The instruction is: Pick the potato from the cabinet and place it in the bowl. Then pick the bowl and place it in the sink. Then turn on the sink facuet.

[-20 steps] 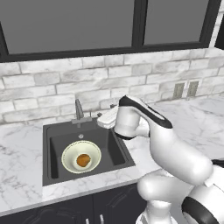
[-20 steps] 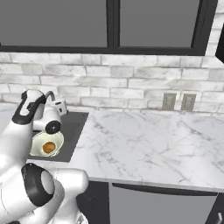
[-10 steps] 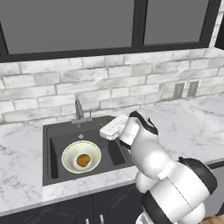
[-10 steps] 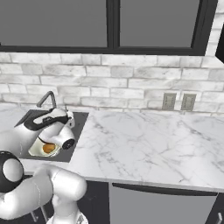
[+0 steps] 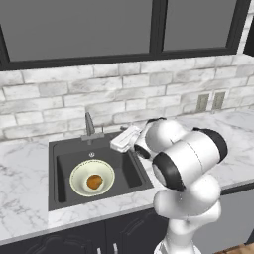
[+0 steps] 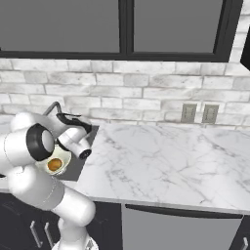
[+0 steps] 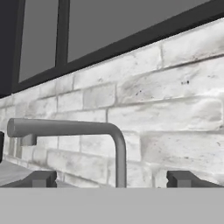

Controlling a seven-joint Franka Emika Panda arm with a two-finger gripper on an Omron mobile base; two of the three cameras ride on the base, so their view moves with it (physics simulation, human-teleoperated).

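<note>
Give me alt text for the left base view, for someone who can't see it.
A white robot arm reaches over a black sink set in a white marble counter, its open tool near the grey sink faucet. In the basin sits a pale bowl holding an orange-brown potato. Behind runs a whitewashed brick wall.

The worktop [image 5: 20, 208] looks like polished white marble with grey veins. The sink [image 5: 130, 173] is matt black; the faucet [image 7: 87, 131] is smooth brushed grey metal. The bowl [image 5: 79, 173] is glossy cream — the potato [image 5: 94, 182] dull orange-brown. Behind, the brick wall [image 7: 175, 109] is rough and whitish.
</note>
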